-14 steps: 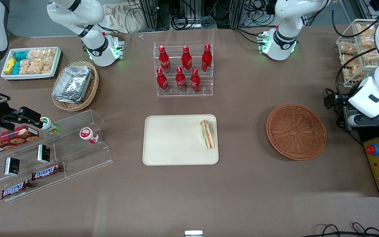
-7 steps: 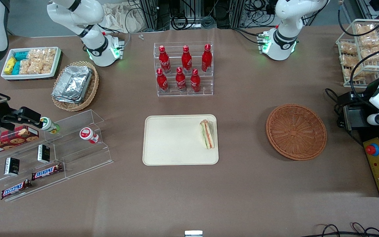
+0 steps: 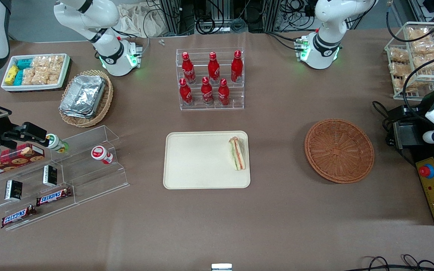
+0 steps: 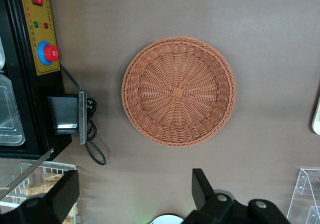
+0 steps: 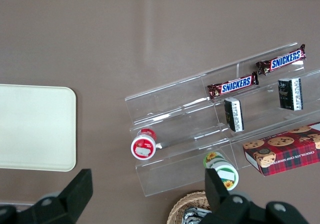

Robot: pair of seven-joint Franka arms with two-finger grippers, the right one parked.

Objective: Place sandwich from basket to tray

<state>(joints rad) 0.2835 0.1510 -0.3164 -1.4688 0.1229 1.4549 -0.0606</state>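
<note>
The brown cloth-covered table (image 3: 277, 210) carries a cream rectangular tray (image 3: 198, 162) at its centre, with a round reddish-brown wicker basket (image 3: 339, 150) at the tray's three o'clock and a clear acrylic rack of red bottles (image 3: 210, 79) at twelve. The gripper (image 4: 135, 196) hangs above the table near the basket, fingers spread.

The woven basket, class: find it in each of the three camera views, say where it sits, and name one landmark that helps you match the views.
Front view: the basket lies empty on the table, toward the working arm's end, beside the tray that holds the sandwich.
Left wrist view: the basket is seen from above; the open gripper hangs above the table beside it.
Right wrist view: not in it.
Shared landmark: the red button on the yellow panel.
</note>
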